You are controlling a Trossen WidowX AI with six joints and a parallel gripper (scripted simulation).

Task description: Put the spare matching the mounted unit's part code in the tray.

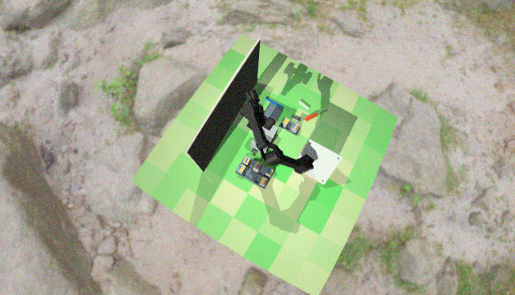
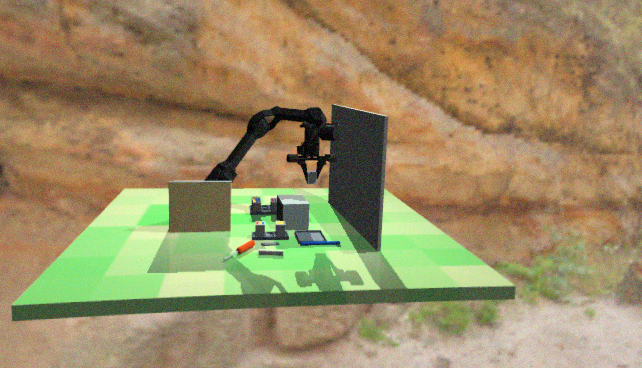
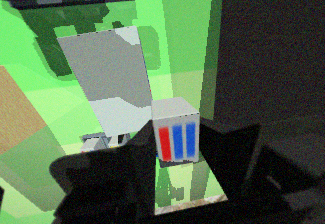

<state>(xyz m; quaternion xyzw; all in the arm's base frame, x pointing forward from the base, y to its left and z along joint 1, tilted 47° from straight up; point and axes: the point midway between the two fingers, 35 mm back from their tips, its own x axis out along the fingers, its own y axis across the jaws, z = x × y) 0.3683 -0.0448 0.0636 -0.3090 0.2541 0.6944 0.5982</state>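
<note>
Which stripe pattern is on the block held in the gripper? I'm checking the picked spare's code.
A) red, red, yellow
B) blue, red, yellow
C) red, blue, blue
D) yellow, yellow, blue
C: the wrist view shows the small grey block clamped in the gripper, bearing one red stripe, then two blue.

Green chequered platform [image 2: 425, 261], dark upright panel [image 2: 357, 176], ochre rock face behind, sandy, grassy ground

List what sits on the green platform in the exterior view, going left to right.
Tan block → orange-handled screwdriver → grey mounted unit → hand raised above, shut on a small grey spare → tall dark panel.
</note>
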